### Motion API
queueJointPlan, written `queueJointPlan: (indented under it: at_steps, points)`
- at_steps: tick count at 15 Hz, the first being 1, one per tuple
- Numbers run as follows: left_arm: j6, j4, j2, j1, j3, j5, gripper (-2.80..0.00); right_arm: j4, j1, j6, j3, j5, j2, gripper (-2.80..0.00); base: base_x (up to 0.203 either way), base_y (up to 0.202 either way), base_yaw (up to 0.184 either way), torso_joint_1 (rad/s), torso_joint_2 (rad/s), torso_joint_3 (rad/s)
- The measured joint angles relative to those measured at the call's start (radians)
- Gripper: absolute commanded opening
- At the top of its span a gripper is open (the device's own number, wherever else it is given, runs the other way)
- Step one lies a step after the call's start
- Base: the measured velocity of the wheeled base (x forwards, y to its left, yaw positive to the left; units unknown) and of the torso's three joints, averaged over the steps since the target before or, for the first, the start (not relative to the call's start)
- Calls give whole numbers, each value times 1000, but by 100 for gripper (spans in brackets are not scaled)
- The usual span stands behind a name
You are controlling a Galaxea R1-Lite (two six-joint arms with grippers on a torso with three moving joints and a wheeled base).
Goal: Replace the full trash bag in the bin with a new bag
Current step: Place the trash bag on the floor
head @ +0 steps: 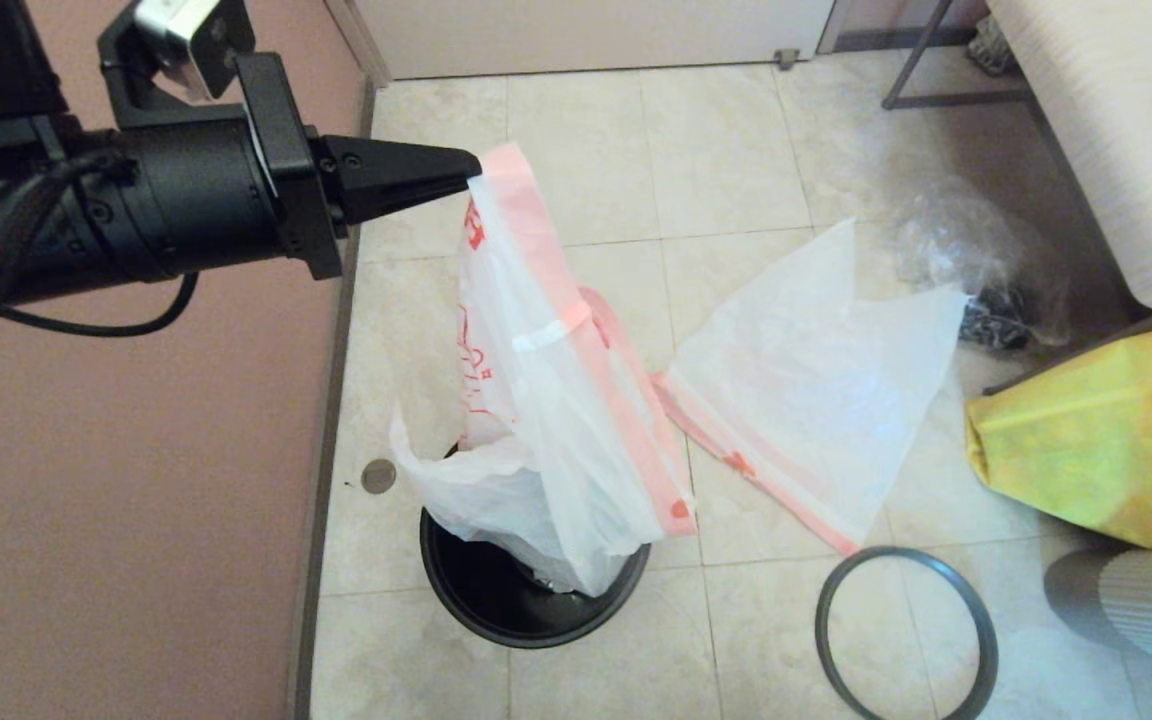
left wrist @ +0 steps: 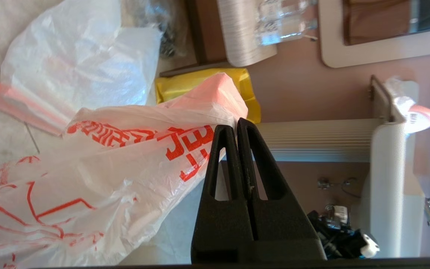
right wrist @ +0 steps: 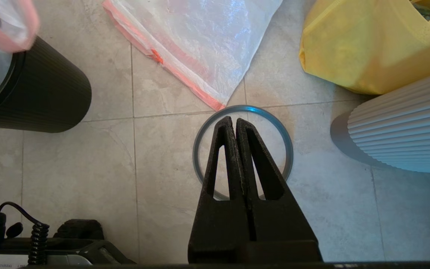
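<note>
1. Left gripper [head: 471,172] clenched on full bag [head: 526,420] top, above bin [head: 496,600].
2. Bag: thin, limp, slippery; judged light. Grip one corner of mouth.
3. Right gripper [right wrist: 233,123] clenched, empty, above hoop [right wrist: 243,149].

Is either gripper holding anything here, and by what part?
The left gripper is shut on the full trash bag, pinching its top edge above the bin. The right gripper is shut and holds nothing.
</note>
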Motion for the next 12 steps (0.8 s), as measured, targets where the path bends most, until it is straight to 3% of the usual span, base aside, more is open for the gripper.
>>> queueJointPlan:
  at_steps: [12]
  points:
    - [-3,298,-134,-2,-260,0,-280,0,0,0,0,0,0,-280,0,0,0,0,0,0]
